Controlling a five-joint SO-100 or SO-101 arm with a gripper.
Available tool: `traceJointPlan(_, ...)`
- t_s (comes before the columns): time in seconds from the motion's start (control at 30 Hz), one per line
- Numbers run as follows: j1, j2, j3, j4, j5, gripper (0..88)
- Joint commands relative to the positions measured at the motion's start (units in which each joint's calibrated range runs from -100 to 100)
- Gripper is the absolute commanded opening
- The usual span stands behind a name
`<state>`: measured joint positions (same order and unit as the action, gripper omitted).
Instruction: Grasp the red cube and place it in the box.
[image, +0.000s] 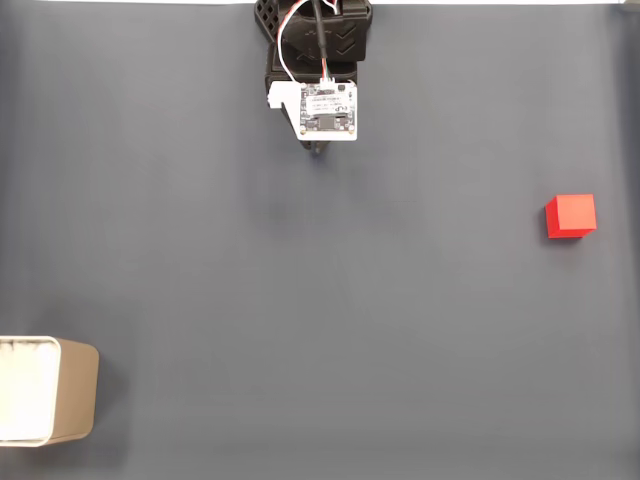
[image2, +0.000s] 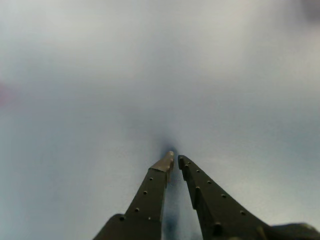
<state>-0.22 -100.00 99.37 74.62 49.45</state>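
Claw (image2: 175, 159) pointing down at the dark mat (image: 300, 300), jaws nearly together, gripping nothing. Red cube (image: 571, 216) sitting well off to the claw's right in the fixed view; box (image: 48, 390) lying far lower left.

Small bright red matte cube (image: 571, 216): one
Tan box with rounded corners and white interior (image: 62, 391): one
Black two-finger gripper (image2: 176, 160): one
Dark grey table surface (image: 320, 300): one
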Motion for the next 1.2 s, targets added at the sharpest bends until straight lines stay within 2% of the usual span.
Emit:
traceJointPlan(0.0,0.9,0.1,0.4,-2.3,0.6,0.0)
traceJointPlan(0.13,1.4,0.5,-3.5,-10.7,0.1,0.0)
traceJointPlan(0.27,1.0,4.9,-14.6,-20.5,-0.8,0.0)
traceJointPlan(0.47,0.5,17.1,-37.0,-25.0,0.0,0.0)
traceJointPlan(0.73,0.5,29.6,-58.1,-24.5,0.5,0.0)
traceJointPlan(1.17,0.9,46.8,-81.5,-10.0,1.0,0.0)
